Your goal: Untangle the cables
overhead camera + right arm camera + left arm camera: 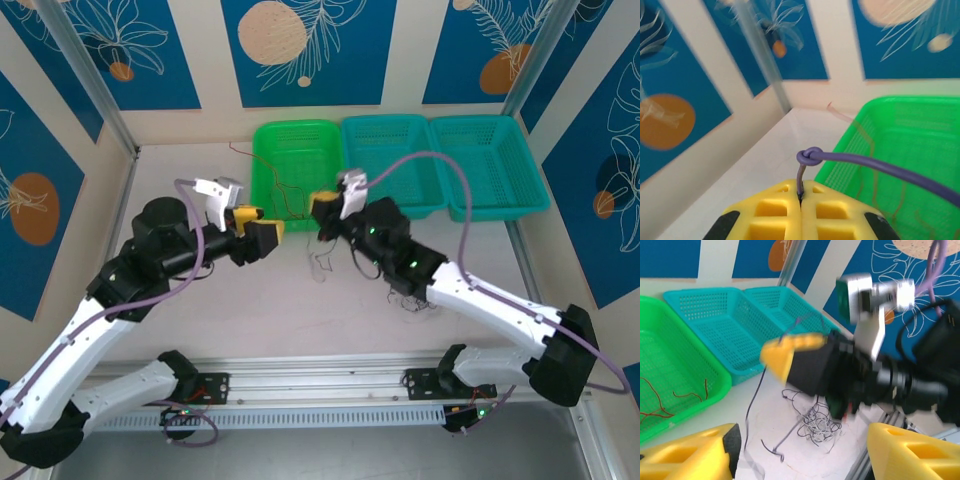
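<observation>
Cables (320, 264): from the top camera I log a loose tangle of dark and whitish strands on the white table (260, 310), under the right arm and in front of the middle basket. Red strands (288, 196) lie inside the green basket, and two teal baskets (400, 160) stand to its right. The left gripper (257, 225) hovers left of the tangle, and the right gripper (325, 205) is at the green basket's front rim. Left wrist camera: I see the left gripper's yellow fingers (695, 455) spread wide, with the tangle on the table beyond them. The right gripper sits above it, a dark strand (756, 392) hanging from its tip toward the table. Right wrist camera: the right gripper's fingers (775, 210) are pressed together, pinching a purple strand. That strand carries a small knot just above the pinch and runs off right over the green basket.
</observation>
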`<state>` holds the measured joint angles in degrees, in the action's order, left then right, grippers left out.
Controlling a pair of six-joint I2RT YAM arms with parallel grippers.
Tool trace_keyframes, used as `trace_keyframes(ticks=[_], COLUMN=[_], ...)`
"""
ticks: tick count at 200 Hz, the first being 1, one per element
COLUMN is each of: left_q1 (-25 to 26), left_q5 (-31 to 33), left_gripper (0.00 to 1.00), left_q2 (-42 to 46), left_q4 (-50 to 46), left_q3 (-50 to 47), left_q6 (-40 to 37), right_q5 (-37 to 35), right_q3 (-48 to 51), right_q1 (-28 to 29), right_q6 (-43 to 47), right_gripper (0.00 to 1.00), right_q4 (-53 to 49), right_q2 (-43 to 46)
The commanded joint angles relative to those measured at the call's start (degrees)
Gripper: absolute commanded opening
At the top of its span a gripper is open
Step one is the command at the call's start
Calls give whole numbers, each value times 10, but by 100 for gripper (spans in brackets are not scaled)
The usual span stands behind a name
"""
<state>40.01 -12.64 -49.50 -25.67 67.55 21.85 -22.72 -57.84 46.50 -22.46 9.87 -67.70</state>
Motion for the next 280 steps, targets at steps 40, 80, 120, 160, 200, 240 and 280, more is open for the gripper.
trace_keyframes(ticks=[40,80,120,160,200,240,280], left_q1=[4,5,4,4,4,6,7], left_q5=[-18,-17,-12,-25,-54,-86,-104], left_gripper=[72,68,67,67,67,66,67], left_q2=[47,50,53,56,44,25,-18], left_q4=[-19,-74,-93,-99,-71,11,37], left_q3=[-45,-51,-65,-81,-112,-155,-152], left_q6=[-42,-49,-41,-23,-7,20,17], right_q5=[62,119,143,115,148,228,316], right_q3=[-191,-273,-366,-452,-462,-297,-301], right_q1=[-227,-329,-350,-356,-371,-420,-447], right_q6=[-70,-83,-75,-66,-110,-188,-134], right_gripper=[0,0,39,99,100,95,89], right_q4=[-133,-166,-250,-344,-453,-489,-521], right_q2=[-35,-171,-324,-356,-291,-161,-197])
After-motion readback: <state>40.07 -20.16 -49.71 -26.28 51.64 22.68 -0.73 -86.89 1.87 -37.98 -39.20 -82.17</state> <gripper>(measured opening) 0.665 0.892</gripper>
